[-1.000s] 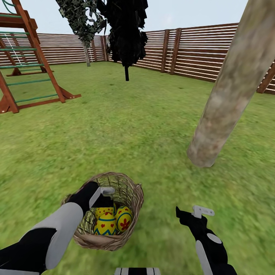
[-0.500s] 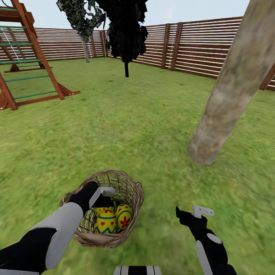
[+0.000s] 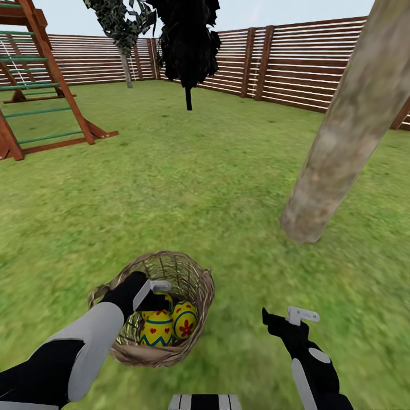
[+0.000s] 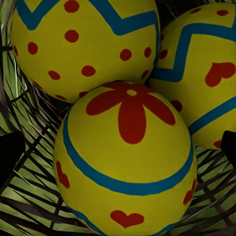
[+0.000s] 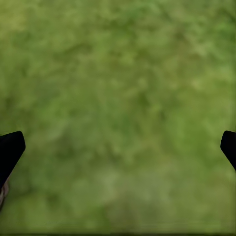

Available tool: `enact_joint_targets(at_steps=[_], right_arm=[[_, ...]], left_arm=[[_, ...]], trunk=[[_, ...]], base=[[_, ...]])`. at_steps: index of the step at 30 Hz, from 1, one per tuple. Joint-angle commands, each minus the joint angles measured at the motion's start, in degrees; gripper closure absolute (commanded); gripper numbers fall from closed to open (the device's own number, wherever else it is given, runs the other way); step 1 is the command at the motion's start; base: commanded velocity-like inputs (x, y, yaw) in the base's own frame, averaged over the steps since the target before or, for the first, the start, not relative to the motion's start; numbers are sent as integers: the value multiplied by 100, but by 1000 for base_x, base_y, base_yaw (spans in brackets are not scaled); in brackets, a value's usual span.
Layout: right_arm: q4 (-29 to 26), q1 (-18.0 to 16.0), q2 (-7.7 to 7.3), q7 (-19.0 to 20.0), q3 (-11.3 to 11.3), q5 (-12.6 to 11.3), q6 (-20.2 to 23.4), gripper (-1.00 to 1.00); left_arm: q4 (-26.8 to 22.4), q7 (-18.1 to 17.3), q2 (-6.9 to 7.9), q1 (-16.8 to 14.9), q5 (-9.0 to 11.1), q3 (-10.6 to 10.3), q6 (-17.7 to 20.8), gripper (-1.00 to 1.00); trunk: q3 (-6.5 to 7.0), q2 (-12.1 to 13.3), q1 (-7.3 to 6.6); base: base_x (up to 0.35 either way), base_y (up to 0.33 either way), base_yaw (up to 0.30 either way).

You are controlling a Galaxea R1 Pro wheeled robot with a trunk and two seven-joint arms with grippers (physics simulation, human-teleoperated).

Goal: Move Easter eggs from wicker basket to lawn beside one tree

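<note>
Upright, three eggs in wicker basket, narrow ends skyward

The eggs are yellow with blue zigzag bands, red dots, hearts and a red flower. The basket is tan-brown. The lawn is green.

A wooden playset with green rungs occupies the upper left of the frame. A slatted brown fence spans the background. A near-black thin-trunked tree stands upper centre, a grey-green tree beside it.
</note>
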Motion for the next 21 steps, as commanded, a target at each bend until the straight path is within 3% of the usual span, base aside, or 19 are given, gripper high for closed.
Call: enact_joint_targets(at_steps=[1, 11, 16, 21], right_arm=[[-8, -2, 2, -37, -1, -60, 22, -100], [-8, -2, 2, -37, -1, -60, 24, -100], [-8, -2, 3, -37, -1, -60, 21, -100], [-8, -2, 5, -37, 1, -60, 21, -100]], left_arm=[[-7, -3, -2, -1, -4, 16, 29, -100], [-2, -14, -2, -1, -6, 14, 40, -100], [-1, -15, -2, -1, -11, 14, 46, -100], [-1, -15, -2, -1, -8, 13, 48, -100]], trunk=[[-5, -2, -1], [-5, -2, -1], [-115, -9, 12], [-115, -9, 12]], base=[[0, 0, 0], [0, 0, 0], [0, 0, 0], [0, 0, 0]])
